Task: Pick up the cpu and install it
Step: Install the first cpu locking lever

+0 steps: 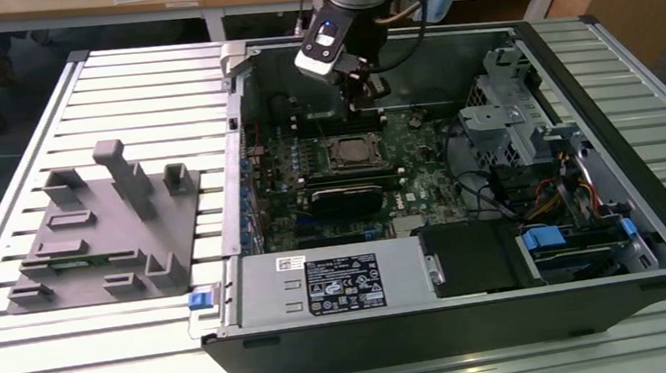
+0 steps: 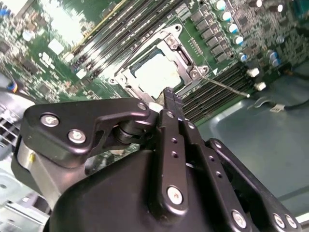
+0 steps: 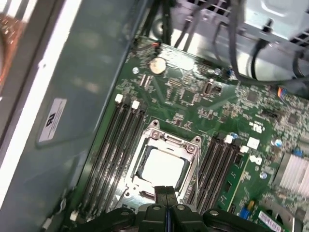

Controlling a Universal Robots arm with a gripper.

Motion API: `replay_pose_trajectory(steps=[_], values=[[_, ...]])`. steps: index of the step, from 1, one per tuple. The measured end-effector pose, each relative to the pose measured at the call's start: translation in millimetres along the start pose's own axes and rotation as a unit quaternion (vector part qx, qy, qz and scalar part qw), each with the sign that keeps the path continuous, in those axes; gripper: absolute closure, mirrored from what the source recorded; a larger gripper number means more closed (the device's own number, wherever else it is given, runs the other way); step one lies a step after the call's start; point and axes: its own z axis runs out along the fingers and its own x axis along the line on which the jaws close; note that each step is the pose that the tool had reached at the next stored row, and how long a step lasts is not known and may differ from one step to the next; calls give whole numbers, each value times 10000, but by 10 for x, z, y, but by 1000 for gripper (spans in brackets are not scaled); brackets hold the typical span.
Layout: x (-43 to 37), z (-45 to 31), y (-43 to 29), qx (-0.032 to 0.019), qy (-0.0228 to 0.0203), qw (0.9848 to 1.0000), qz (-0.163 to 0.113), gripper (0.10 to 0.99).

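The cpu lies flat in the black socket frame on the motherboard inside the open computer case. Its pale silver top shows in both wrist views, ringed by the metal bracket. My gripper hangs inside the case a little above and behind the socket. The black fingers are pressed together with nothing between them, and their tips stand just off the cpu's edge, not touching it.
A grey fixture with upright blocks sits on the slatted table at the exterior view's left. Memory slots flank the socket. A heatsink, cables, drive cages and the power supply crowd the case.
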Motion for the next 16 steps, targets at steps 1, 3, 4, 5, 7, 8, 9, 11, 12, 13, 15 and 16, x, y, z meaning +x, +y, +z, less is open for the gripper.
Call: replay_pose_trajectory(steps=[1,3,4,5,7,8,9,11,12,13,15,16], values=[[0,0,0,1,1,10000,-90,980],[0,1,0,2,3,9996,-276,980],[0,2,0,3,3,9993,-365,980],[0,2,0,4,4,9990,-458,980],[0,3,0,6,6,9980,-635,980],[0,3,0,7,7,9975,-708,980],[0,3,0,7,7,9970,-774,980],[0,4,0,8,8,9961,-883,980],[0,6,0,8,9,9957,-930,980],[0,8,0,8,9,9953,-970,980],[0,11,0,10,10,9943,-1062,980],[0,12,0,10,10,9939,-1106,980]])
